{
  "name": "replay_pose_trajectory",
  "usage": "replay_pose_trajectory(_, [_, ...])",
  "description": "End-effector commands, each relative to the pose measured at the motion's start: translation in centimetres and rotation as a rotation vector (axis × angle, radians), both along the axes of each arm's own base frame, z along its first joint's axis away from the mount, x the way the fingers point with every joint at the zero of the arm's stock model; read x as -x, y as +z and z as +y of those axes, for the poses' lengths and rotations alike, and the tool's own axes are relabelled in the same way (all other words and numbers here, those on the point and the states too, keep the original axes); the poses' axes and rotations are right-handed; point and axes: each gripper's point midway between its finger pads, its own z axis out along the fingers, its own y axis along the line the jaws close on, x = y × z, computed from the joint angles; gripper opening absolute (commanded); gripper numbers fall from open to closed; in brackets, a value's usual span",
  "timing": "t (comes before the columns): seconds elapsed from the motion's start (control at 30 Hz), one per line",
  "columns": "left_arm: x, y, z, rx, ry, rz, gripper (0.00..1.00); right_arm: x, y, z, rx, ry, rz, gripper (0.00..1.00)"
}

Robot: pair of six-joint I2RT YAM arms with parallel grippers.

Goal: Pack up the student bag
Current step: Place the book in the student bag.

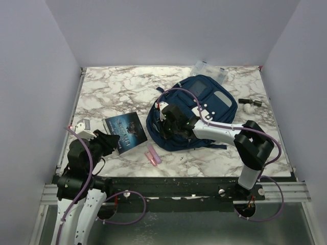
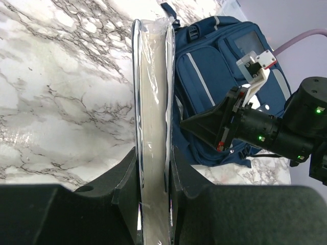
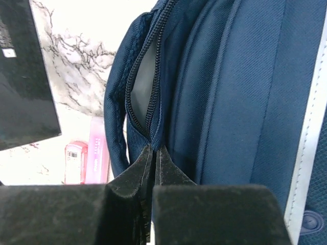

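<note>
The student bag (image 1: 202, 109), navy with grey stripes, lies flat on the marble table right of centre. My right gripper (image 1: 166, 126) is at its left edge. In the right wrist view that gripper (image 3: 155, 149) is shut on the bag's fabric (image 3: 230, 102) beside the partly open zipper (image 3: 151, 87). My left gripper (image 1: 111, 141) is shut on a dark-covered book (image 1: 124, 131) left of the bag. The left wrist view shows the book (image 2: 152, 102) edge-on in clear wrap between the gripper's jaws (image 2: 153, 171), with the bag (image 2: 209, 76) just to its right.
A pink eraser-like item (image 1: 153, 156) lies near the front edge, also seen beside the bag (image 3: 87, 153). A clear plastic box (image 1: 208, 69) sits behind the bag. A small dark and white object (image 1: 250, 103) lies at the right.
</note>
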Motion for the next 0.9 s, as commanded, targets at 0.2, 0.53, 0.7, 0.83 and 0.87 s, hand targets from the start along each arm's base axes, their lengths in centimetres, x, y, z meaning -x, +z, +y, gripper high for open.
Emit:
replay_pose_trajectory(0.2, [-1.9,3.9,-1.0,0.087,-0.011,-0.115,0.0,-0.3,5.9,-2.7,-0.033,-0.099,-0.117,0.0])
replay_pose_trajectory(0.53, [-1.5,9.4,-2.6,0.185,-0.075,-0.126,0.0,-1.3,11.4,-3.9,-0.106,-0.244,-0.159,0.0])
replay_pose_trajectory(0.7, [-1.3,11.4,-4.2,0.275,-0.145,-0.127,0.0,-2.6,17.7,-6.0,-0.221,-0.367,-0.224,0.0])
replay_pose_trajectory(0.83, [-2.4,11.2,-6.5,0.422,-0.234,-0.103,0.0,-4.2,22.4,-8.6,-0.371,-0.481,-0.249,0.0])
replay_pose_trajectory(0.87, [-2.7,11.2,-7.0,0.465,-0.251,-0.098,0.0,-4.6,23.3,-9.2,-0.408,-0.507,-0.25,0.0])
